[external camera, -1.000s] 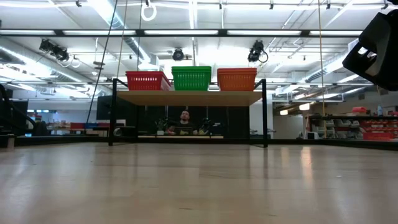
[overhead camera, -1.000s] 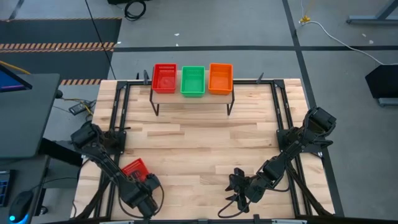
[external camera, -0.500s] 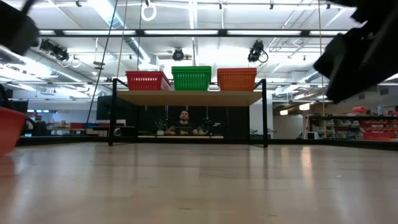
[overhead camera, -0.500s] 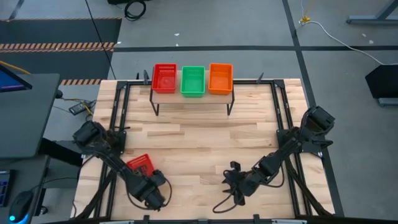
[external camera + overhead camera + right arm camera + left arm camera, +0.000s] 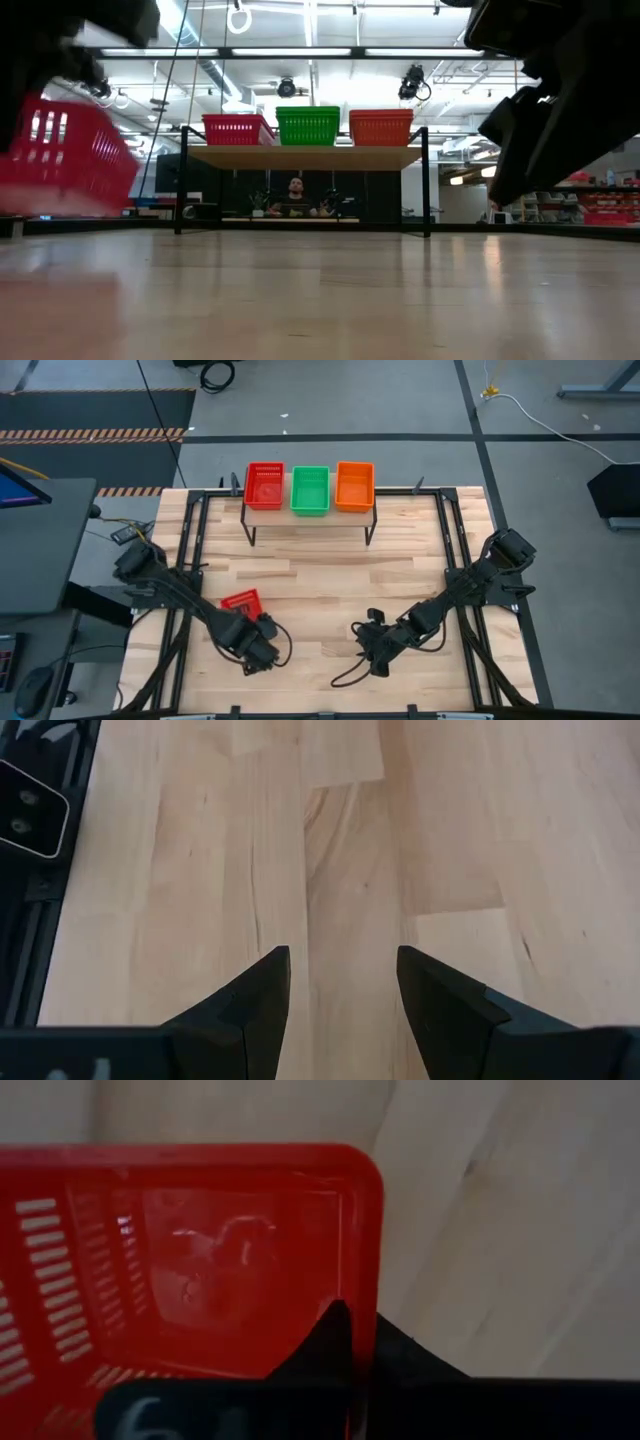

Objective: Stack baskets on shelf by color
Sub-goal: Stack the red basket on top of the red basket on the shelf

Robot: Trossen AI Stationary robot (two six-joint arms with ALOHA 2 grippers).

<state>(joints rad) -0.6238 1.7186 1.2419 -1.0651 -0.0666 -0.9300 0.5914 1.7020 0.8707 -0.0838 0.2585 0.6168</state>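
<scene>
Red basket (image 5: 241, 602) hangs by one rim from my left hand (image 5: 252, 628), off the tabletop (image 5: 330, 585), well short of the shelf (image 5: 310, 516), where red, green and orange baskets sit. Held at one edge, I reckon it may tip, slip out, or clip the shelf's edge on arrival. My right hand (image 5: 342, 982) hovers with fingers spread, holding nothing.

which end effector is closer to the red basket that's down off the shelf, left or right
Left. The left end effector grips the rim of the loose red basket over the table's near left part. The right end effector, open and empty, is across the table's middle, well clear of it.
</scene>
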